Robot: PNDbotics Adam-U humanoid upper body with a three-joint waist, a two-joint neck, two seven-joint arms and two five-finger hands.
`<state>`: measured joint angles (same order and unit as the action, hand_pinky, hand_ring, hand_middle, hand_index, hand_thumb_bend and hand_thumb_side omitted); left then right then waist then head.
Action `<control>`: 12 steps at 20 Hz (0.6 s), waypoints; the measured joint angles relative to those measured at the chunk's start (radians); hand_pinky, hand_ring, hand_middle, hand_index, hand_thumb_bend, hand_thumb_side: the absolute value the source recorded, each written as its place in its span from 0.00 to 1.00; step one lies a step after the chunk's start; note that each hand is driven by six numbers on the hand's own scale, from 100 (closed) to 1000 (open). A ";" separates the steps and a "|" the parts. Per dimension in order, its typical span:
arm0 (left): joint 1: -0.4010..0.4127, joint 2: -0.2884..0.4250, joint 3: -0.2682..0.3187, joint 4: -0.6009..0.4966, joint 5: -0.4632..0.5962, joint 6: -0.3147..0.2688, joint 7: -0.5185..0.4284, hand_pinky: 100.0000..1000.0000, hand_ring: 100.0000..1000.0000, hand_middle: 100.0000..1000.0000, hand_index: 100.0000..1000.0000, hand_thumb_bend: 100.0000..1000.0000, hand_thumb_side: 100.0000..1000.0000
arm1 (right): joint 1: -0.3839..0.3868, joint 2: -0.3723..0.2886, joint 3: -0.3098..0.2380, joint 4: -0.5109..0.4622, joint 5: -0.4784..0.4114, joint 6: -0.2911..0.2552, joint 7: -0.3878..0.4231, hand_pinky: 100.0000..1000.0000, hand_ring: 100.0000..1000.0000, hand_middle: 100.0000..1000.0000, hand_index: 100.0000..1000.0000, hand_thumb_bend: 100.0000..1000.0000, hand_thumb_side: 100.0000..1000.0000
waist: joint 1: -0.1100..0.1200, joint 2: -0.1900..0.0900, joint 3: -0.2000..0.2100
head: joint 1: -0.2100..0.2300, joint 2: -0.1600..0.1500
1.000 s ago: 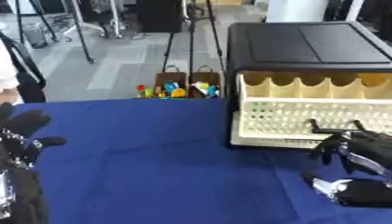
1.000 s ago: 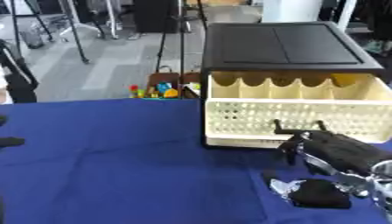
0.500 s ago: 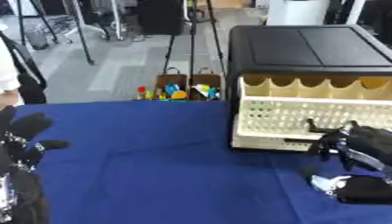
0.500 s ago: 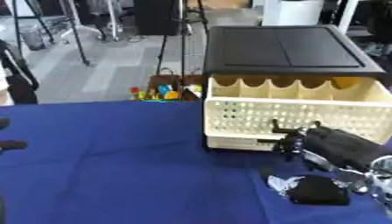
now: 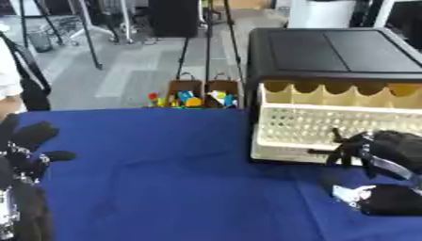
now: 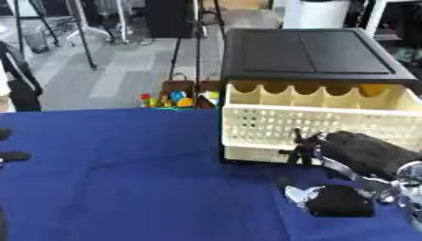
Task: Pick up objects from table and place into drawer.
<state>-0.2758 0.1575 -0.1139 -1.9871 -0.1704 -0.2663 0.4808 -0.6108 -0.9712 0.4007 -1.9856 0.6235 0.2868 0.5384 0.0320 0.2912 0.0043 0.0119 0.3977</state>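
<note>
— Where are the right hand [image 6: 362, 153]'s fingers [image 6: 302, 149]?
— Curled together, empty, just before the cream drawer [image 6: 317, 123]'s front.

— And the thing to pick up?
— None in view on the blue surface; the dark thing [image 6: 336, 201] with a silvery end is that hand's thumb.

— The left hand [image 5: 23, 155]?
— Relaxed, fingers apart, at the left edge.

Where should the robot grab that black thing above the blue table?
Nowhere: the black thing is the robot's own right thumb. It is held above the blue cloth, and its silvery left end is part of the right hand too.
</note>
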 measured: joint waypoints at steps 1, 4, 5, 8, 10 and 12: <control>0.000 0.000 0.000 0.000 0.000 0.000 -0.001 0.48 0.73 0.68 0.92 0.31 0.94 | 0.001 0.000 0.000 0.000 0.001 0.006 0.004 0.00 0.40 0.55 0.77 0.20 0.89 | 0.000 0.000 0.002 | 0.000 -0.003; 0.000 0.000 0.000 0.000 0.001 0.000 -0.002 0.48 0.73 0.68 0.92 0.31 0.94 | 0.005 0.000 0.000 0.000 0.003 0.020 0.013 0.00 0.40 0.55 0.77 0.20 0.90 | 0.000 0.003 0.003 | 0.000 -0.004; 0.000 0.000 0.000 0.000 0.001 0.000 -0.002 0.48 0.73 0.68 0.92 0.31 0.94 | 0.005 0.000 0.000 0.000 0.005 0.023 0.015 0.00 0.40 0.55 0.77 0.20 0.90 | 0.000 0.004 0.003 | -0.001 -0.004; 0.000 0.000 0.000 0.000 0.001 0.000 -0.002 0.48 0.73 0.68 0.92 0.31 0.94 | 0.006 0.000 0.000 0.000 0.012 0.032 0.020 0.00 0.40 0.55 0.77 0.20 0.90 | 0.000 0.004 0.003 | -0.002 -0.005; 0.000 0.000 0.000 0.000 0.002 0.001 -0.003 0.48 0.73 0.68 0.92 0.31 0.94 | 0.008 0.000 -0.001 0.000 0.016 0.035 0.020 0.00 0.40 0.55 0.77 0.20 0.90 | 0.001 0.004 0.003 | -0.003 -0.005; 0.000 0.000 0.000 0.000 0.002 0.001 -0.003 0.48 0.73 0.68 0.92 0.31 0.94 | 0.010 0.000 -0.001 0.000 0.018 0.037 0.021 0.00 0.40 0.55 0.77 0.20 0.90 | 0.001 0.004 0.003 | -0.004 -0.008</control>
<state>-0.2758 0.1574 -0.1139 -1.9871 -0.1686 -0.2657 0.4781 -0.6011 -0.9712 0.3999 -1.9856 0.6416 0.3234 0.5592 0.0335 0.2956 0.0077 0.0081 0.3901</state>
